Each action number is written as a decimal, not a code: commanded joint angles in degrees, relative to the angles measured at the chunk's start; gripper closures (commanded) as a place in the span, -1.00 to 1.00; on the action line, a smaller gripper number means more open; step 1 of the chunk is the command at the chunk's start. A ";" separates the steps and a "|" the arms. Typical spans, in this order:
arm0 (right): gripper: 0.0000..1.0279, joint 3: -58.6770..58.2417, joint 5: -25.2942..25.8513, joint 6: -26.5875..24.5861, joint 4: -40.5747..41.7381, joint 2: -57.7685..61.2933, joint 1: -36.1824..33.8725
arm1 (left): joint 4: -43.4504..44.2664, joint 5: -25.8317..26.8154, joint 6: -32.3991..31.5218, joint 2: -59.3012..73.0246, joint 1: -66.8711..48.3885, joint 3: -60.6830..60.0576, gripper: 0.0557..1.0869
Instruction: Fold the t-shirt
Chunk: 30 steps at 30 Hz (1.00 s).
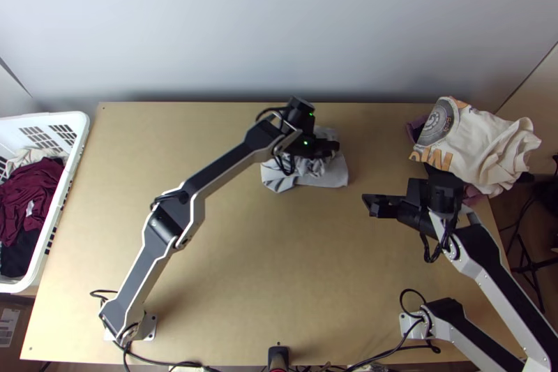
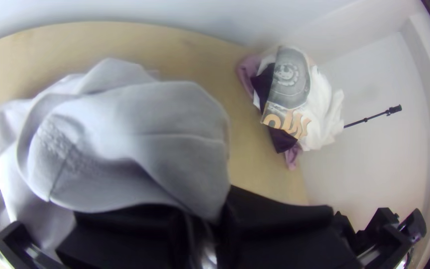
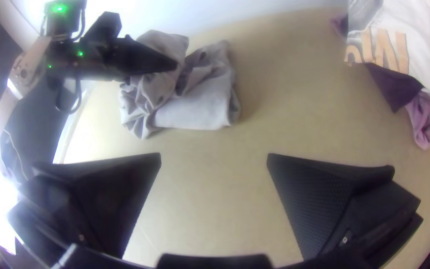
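Presently, we have the left gripper (image 3: 175,65) closed on the upper, gathered part of the grey t-shirt (image 3: 192,110). In the left wrist view, its two fingers meet with a loose fold of fabric caught between them; exactly which part of the garment that is, the view is too crowded for us to say with certainty. We see the right gripper (image 3: 214,158) standing open and unloaded over the bare wood, its fingers well apart, to the right of the shirt and nearer the table's near edge.

The t-shirt sits at the far middle of the table (image 1: 244,281), bunched under the left gripper, with a smoother panel showing a fairly straight lower border. To its right we note a pile of garments at the table's far right corner, a white printed garment (image 1: 488,145) uppermost. Beyond the left edge is a white basket (image 1: 82,124) holding maroon cloth (image 1: 31,187) and other laundry.

We judge the step in hand to be preparation: securing the garment so it can be opened out and oriented. No orderly fold is evident. The next move calls for raising the held part enough to free the layers, then bringing the right gripper to a free corner or edge. We should draw the fabric taut and lay it flat before folding; pinching several layers at once could leave creases trapped inside.
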 commanded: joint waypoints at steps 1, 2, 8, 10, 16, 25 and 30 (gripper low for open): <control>-0.93 -3.95 -0.42 2.52 0.84 -4.82 -0.11 | 12.83 0.18 -6.90 4.91 -2.05 -0.22 -0.29; -0.93 -4.30 -0.42 2.70 0.84 -5.79 -0.03 | 15.91 -0.08 -9.10 5.78 -1.70 -0.22 -0.44; -0.93 -4.83 -0.86 2.52 0.92 -10.18 0.06 | 24.70 -1.66 -12.35 6.93 -2.32 -0.13 -0.90; -0.93 -5.00 -1.04 2.34 0.92 -10.54 -0.11 | 27.86 -2.28 -13.06 5.34 -2.41 -0.13 -0.90; -0.93 -6.32 -1.04 2.70 1.63 -10.36 0.24 | 35.86 -5.44 -16.75 -1.25 -2.85 0.05 -0.90; -0.93 -6.23 -1.04 3.13 3.39 -8.34 1.20 | 32.87 -4.83 -10.24 -5.64 -5.48 -2.85 -0.90; -0.93 -5.44 -1.04 3.05 3.74 -8.34 1.12 | 21.18 -3.42 1.18 -2.74 -3.55 -3.73 -0.90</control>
